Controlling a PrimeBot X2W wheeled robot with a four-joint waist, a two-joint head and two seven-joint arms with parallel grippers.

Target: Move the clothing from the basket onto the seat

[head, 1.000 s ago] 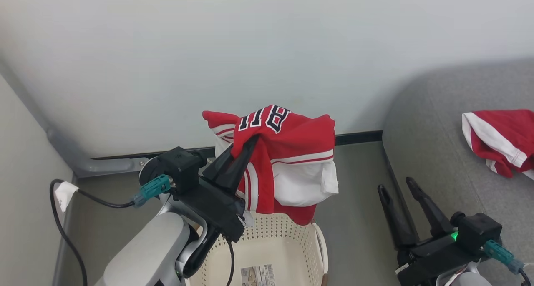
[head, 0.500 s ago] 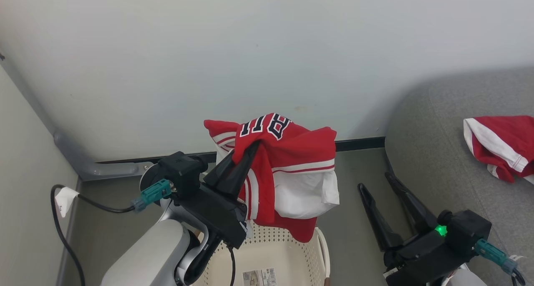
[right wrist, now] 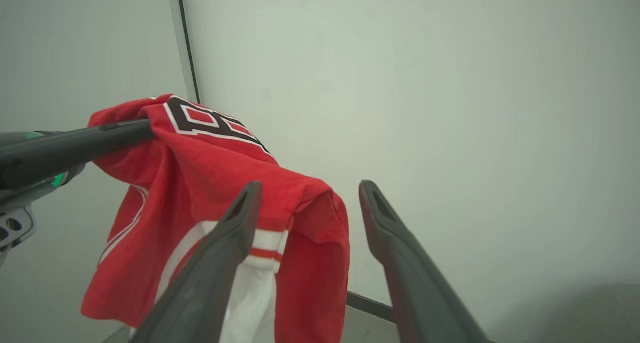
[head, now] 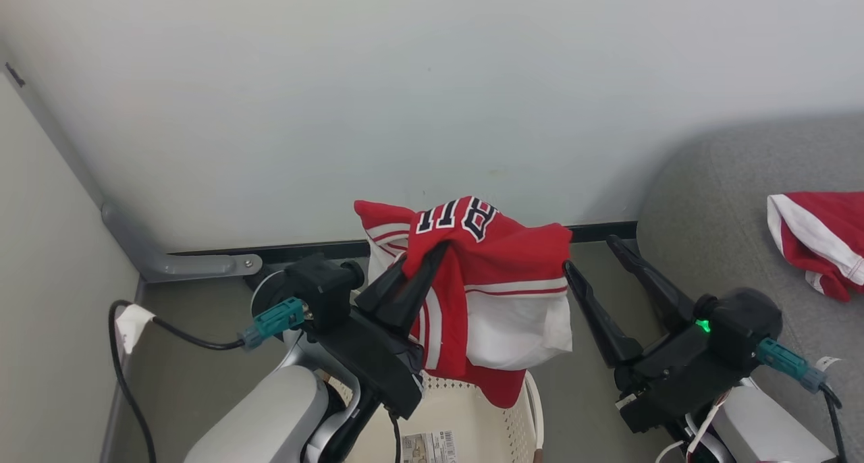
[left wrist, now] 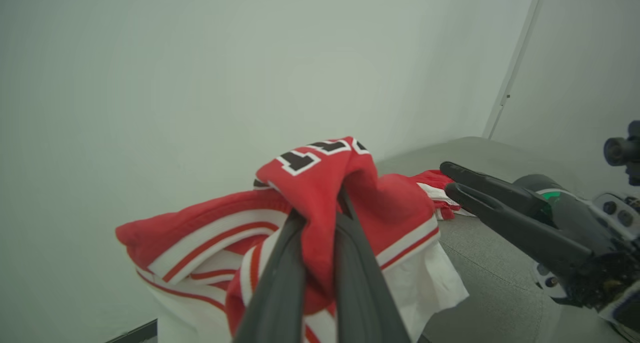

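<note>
The red jersey [head: 499,267] with white panels and black-white lettering hangs in the air above the basket [head: 503,426], its lower hem just over the rim. My left gripper [head: 442,248] is shut on a fold of the jersey [left wrist: 310,183] near the lettering. My right gripper [head: 588,252] stands open beside the garment's right edge; in the right wrist view the jersey's [right wrist: 200,173] edge sits between the fingers of my right gripper [right wrist: 311,185]. The red shorts [head: 820,233] with a white stripe lie on the grey seat [head: 715,200] at the right.
A pale wall rises close behind. A grey conduit [head: 182,264] and dark skirting run along its base. A black cable with a white tag [head: 131,318] hangs at the left. A label [head: 428,446] lies on the basket's floor.
The right gripper has swung up and left, from beside the seat to the jersey's right edge. The head view has shifted slightly. The left gripper keeps the jersey held up.
</note>
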